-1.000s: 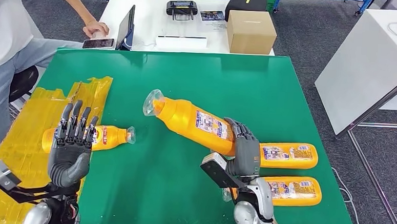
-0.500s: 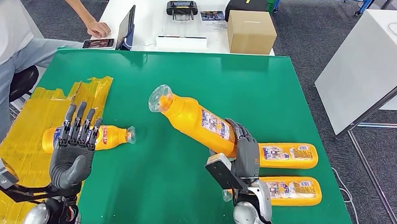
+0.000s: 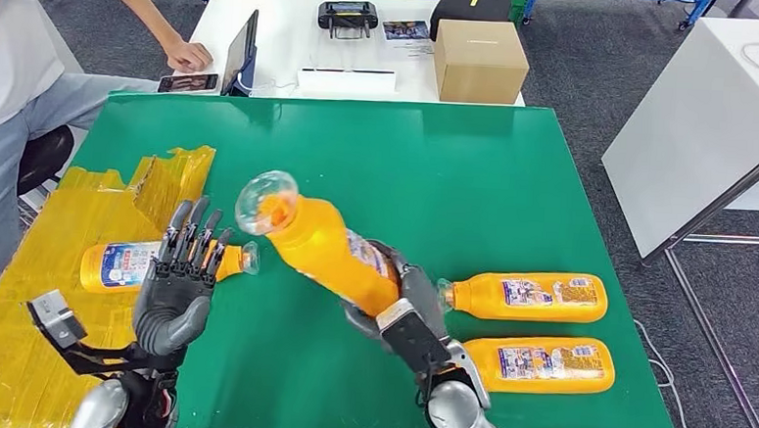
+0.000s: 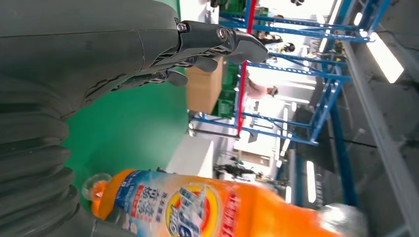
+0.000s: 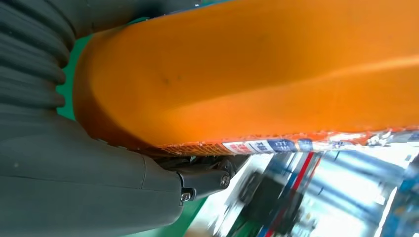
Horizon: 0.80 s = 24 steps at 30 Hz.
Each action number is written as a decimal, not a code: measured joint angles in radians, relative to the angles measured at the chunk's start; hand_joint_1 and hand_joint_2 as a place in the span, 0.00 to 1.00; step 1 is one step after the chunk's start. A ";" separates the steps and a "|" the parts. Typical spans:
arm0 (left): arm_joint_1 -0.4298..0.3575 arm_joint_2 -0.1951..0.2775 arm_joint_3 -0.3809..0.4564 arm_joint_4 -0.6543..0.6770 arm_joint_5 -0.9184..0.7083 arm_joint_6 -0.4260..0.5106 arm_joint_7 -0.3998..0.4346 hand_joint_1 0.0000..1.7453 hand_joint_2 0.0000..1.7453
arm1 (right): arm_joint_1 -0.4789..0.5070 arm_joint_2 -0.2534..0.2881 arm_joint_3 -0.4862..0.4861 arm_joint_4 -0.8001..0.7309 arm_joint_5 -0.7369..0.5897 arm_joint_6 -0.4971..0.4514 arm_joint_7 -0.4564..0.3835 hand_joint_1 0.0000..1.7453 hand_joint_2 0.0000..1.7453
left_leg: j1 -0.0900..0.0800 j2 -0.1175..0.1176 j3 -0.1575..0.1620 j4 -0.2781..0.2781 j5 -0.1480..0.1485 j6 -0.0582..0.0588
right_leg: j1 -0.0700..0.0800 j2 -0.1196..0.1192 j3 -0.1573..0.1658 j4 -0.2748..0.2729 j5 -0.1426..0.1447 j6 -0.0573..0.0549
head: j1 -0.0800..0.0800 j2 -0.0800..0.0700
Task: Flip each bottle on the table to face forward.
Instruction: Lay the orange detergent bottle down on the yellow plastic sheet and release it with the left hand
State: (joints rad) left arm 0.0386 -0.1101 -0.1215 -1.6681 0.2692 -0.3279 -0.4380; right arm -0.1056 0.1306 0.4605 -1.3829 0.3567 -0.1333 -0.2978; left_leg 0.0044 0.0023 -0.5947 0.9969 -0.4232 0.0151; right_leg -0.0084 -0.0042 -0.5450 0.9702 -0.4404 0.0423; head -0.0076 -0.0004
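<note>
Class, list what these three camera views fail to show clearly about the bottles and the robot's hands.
- Held bottle: base hidden by the right hand, head view.
- Left bottle: neck covered by the left hand, head view.
- Bottle label text: too small, head view.
- Right hand's fingers: mostly hidden behind the bottle, right wrist view.

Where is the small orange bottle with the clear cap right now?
In the head view, the small orange bottle lies on the yellow sheet at the table's left, partly behind the raised left hand.

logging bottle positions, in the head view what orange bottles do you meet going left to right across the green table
bottle on the yellow tape → raised bottle gripped by the right hand → the two bottles lying at the right, upper bottle and lower bottle, stacked near to far, so no left-right order between them.
</note>
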 joint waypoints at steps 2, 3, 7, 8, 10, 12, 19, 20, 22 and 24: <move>-0.010 0.001 -0.018 0.016 -0.026 0.023 -0.010 0.00 1.00 | -0.014 0.008 0.033 0.014 -0.009 0.010 0.002 1.00 1.00 | 0.000 0.000 0.000 0.000 0.000 0.000 | 0.000 0.000 0.000 0.000 0.000 0.000 | 0.000 0.000; -0.015 0.002 -0.026 0.023 -0.037 0.032 -0.014 0.00 1.00 | -0.022 0.011 0.047 0.024 -0.013 0.015 0.005 1.00 1.00 | 0.000 0.000 0.000 0.000 0.000 0.000 | 0.000 0.000 0.000 0.000 0.000 0.000 | 0.000 0.000; -0.034 0.004 -0.056 0.041 -0.063 0.055 -0.021 0.00 1.00 | -0.053 0.028 0.098 0.083 -0.026 0.034 0.019 1.00 1.00 | 0.000 0.000 0.000 0.000 0.000 0.000 | 0.000 0.000 0.000 0.000 0.000 0.000 | 0.000 0.000; -0.039 0.005 -0.062 0.045 -0.065 0.058 -0.021 0.00 1.00 | -0.060 0.033 0.108 0.102 -0.030 0.037 0.021 1.00 1.00 | 0.000 0.000 0.000 0.000 0.000 0.000 | 0.000 0.000 0.000 0.000 0.000 0.000 | 0.000 0.000; -0.046 0.005 -0.073 0.053 -0.068 0.063 -0.021 0.00 1.00 | -0.069 0.043 0.124 0.137 -0.038 0.041 0.022 1.00 1.00 | 0.000 0.000 0.000 0.000 0.000 0.000 | 0.000 0.000 0.000 0.000 0.000 0.000 | 0.000 0.000; -0.053 0.007 -0.081 0.061 -0.069 0.069 -0.021 0.00 1.00 | -0.078 0.050 0.135 0.166 -0.042 0.042 0.021 1.00 1.00 | 0.000 0.000 0.000 0.000 0.000 0.000 | 0.000 0.000 0.000 0.000 0.000 0.000 | 0.000 0.000; -0.065 0.012 -0.099 0.081 -0.070 0.079 -0.022 0.00 1.00 | -0.103 0.060 0.168 0.226 -0.053 0.046 0.021 1.00 1.00 | 0.000 0.000 0.000 0.000 0.000 0.000 | 0.000 0.000 0.000 0.000 0.000 0.000 | 0.000 0.000; -0.066 0.013 -0.100 0.082 -0.070 0.080 -0.023 0.00 1.00 | -0.106 0.061 0.172 0.233 -0.054 0.047 0.021 1.00 1.00 | 0.000 0.000 0.000 0.000 0.000 0.000 | 0.000 0.000 0.000 0.000 0.000 0.000 | 0.000 0.000; -0.066 0.014 -0.101 0.083 -0.070 0.083 -0.025 0.00 1.00 | -0.112 0.062 0.180 0.247 -0.057 0.049 0.021 1.00 1.00 | 0.000 0.000 0.000 0.000 0.000 0.000 | 0.000 0.000 0.000 0.000 0.000 0.000 | 0.000 0.000; -0.066 0.015 -0.102 0.083 -0.069 0.085 -0.028 0.00 1.00 | -0.117 0.064 0.185 0.260 -0.061 0.051 0.021 1.00 1.00 | 0.000 0.000 0.000 0.000 0.000 0.000 | 0.000 0.000 0.000 0.000 0.000 0.000 | 0.000 0.000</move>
State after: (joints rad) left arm -0.0275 -0.0946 -0.2237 -1.5854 0.1998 -0.2428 -0.4656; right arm -0.2225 0.1941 0.6455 -1.1227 0.2954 -0.0827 -0.2764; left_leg 0.0043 0.0023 -0.5948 0.9970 -0.4231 0.0151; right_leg -0.0086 -0.0042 -0.5451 0.9702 -0.4404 0.0423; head -0.0074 -0.0004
